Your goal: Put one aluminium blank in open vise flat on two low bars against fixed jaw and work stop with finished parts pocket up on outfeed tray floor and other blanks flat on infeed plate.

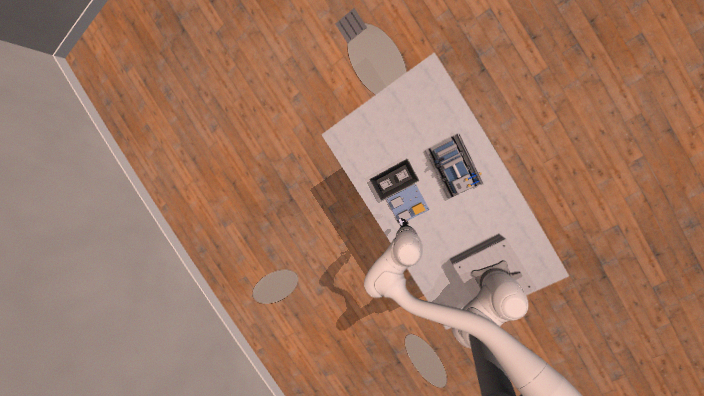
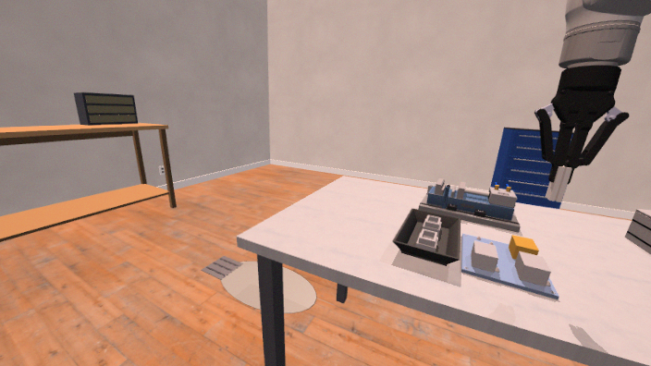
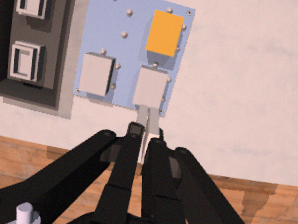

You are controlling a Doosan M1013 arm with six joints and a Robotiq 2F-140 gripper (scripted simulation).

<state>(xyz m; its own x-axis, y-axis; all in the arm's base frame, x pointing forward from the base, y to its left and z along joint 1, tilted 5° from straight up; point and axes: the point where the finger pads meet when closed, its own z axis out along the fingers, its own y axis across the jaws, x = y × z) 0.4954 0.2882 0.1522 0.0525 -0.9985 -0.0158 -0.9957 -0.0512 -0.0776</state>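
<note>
On the pale rectangular tabletop, a flat blue infeed plate bears three blocks: a yellow brass blank and two grey aluminium blanks; beside it, a black walled outfeed tray contains two pale finished parts, pockets up and apart; the blue-and-grey vise stands near both, its narrow opening too small to read; the black two-finger gripper hangs above the table, fingers closed together and grasping nothing.
</note>
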